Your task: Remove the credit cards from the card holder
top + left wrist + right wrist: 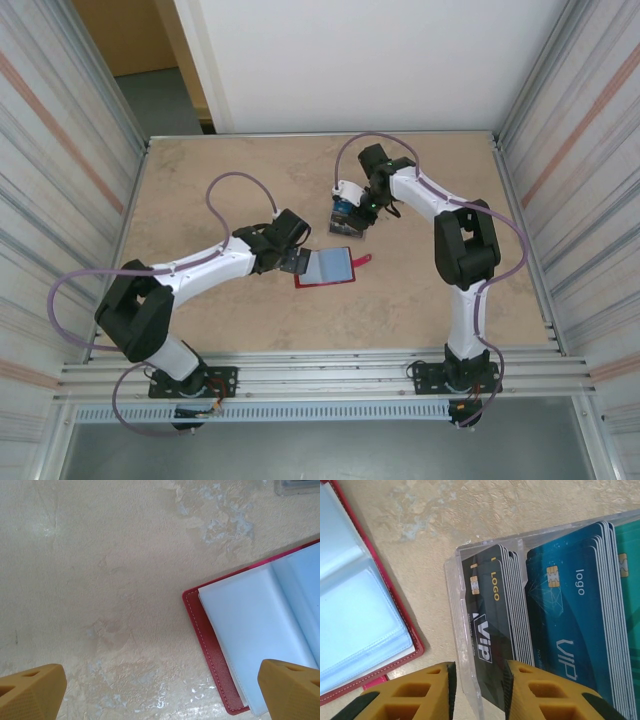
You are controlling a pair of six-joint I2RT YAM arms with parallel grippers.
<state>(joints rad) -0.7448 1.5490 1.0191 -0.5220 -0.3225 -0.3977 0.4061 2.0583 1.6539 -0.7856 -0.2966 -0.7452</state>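
The red card holder (325,268) lies open and flat on the table, its pale blue clear pockets (250,630) facing up. My left gripper (296,262) is open at its left edge; one finger (292,687) hangs over the pocket page and the other (30,690) over bare table. Credit cards stand in rows in a clear plastic box (452,585): black ones (487,610), blue ones (570,620) and a teal one (627,580). My right gripper (479,690) is open a little around the front black card and the box wall, with a gap at the left pad.
The clear box (350,232) sits just beyond the card holder, under the right gripper. The holder's snap tab (362,260) sticks out on its right side. Pale striped walls enclose the table left and right; a white panel stands behind.
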